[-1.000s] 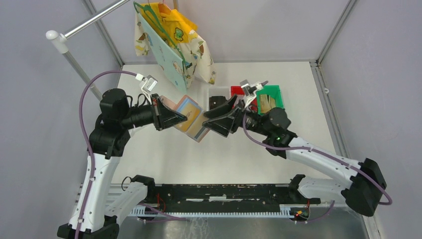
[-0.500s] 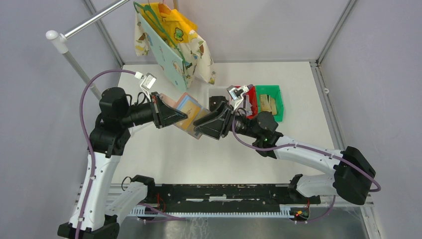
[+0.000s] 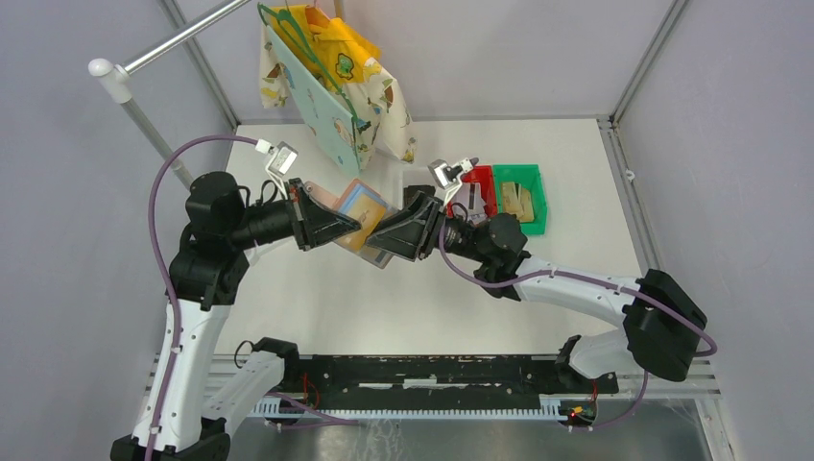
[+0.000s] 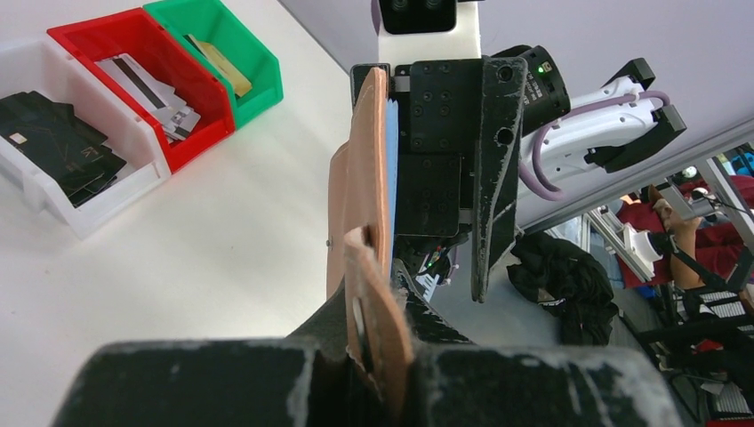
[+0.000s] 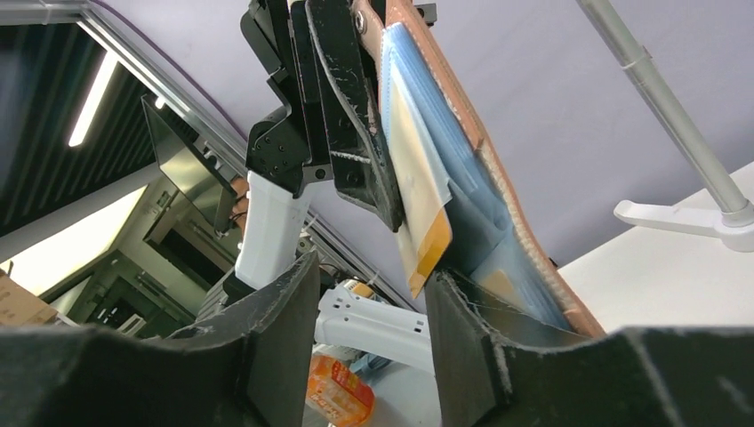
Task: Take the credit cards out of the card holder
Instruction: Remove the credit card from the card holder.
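Note:
The salmon-pink card holder (image 3: 357, 213) is held up in the air, open, with its light blue pockets facing my right arm. My left gripper (image 3: 351, 227) is shut on its edge, and the left wrist view shows the leather (image 4: 366, 178) pinched at the gripper (image 4: 378, 347). A gold-tan credit card (image 5: 421, 218) sticks partly out of a blue pocket of the card holder (image 5: 498, 187). My right gripper (image 3: 378, 240) is open, and in its wrist view the gripper (image 5: 369, 311) has the card's lower corner just inside its right finger (image 5: 467, 347), not clamped.
Three bins stand at the back right: a clear one (image 3: 407, 184) with black cards (image 4: 53, 151), a red one (image 3: 485, 175) with grey cards (image 4: 147, 76), a green one (image 3: 534, 192) with gold cards (image 4: 222, 62). Patterned bags (image 3: 336, 82) hang from a pole (image 3: 144, 106) at back left.
My right arm has moved slightly left at the card holder, and its open jaws now straddle the protruding card's corner. The left gripper has kept the card holder nearly still.

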Controlling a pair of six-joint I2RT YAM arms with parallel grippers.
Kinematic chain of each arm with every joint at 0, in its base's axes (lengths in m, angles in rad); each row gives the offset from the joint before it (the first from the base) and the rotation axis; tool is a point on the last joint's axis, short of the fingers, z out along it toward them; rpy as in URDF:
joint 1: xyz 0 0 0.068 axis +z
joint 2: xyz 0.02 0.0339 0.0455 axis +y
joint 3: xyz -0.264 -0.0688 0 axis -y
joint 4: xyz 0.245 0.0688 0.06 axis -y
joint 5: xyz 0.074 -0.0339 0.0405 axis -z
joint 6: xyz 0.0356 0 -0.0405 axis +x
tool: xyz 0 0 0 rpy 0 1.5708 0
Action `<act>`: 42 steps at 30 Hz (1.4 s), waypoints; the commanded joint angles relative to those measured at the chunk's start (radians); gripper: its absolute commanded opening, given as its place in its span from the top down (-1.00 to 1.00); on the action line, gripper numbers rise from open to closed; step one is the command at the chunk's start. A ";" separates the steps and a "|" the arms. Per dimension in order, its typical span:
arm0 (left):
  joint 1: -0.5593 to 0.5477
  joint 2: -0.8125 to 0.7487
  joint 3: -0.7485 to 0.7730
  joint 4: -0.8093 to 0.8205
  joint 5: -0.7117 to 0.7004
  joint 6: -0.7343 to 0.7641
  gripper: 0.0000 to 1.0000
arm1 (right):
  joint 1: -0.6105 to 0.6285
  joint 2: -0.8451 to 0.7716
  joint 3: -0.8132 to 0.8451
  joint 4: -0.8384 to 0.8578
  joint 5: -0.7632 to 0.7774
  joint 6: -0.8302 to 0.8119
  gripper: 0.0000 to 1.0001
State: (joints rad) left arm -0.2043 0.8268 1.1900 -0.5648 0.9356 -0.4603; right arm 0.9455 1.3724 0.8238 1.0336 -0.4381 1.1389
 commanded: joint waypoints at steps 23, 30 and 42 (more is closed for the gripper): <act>-0.002 -0.005 0.061 0.234 0.121 -0.286 0.87 | 0.019 -0.023 -0.072 0.244 0.060 0.024 1.00; -0.001 -0.005 0.066 0.234 0.116 -0.309 0.72 | 0.021 -0.038 -0.096 0.248 0.061 0.012 1.00; -0.002 -0.003 0.080 0.249 0.120 -0.312 0.79 | 0.022 -0.055 -0.123 0.246 0.058 0.007 1.00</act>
State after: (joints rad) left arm -0.2089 0.8371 1.2037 -0.4019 1.0313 -0.7338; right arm 0.9710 1.3487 0.7231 1.2350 -0.3611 1.1561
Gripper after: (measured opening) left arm 0.148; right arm 0.006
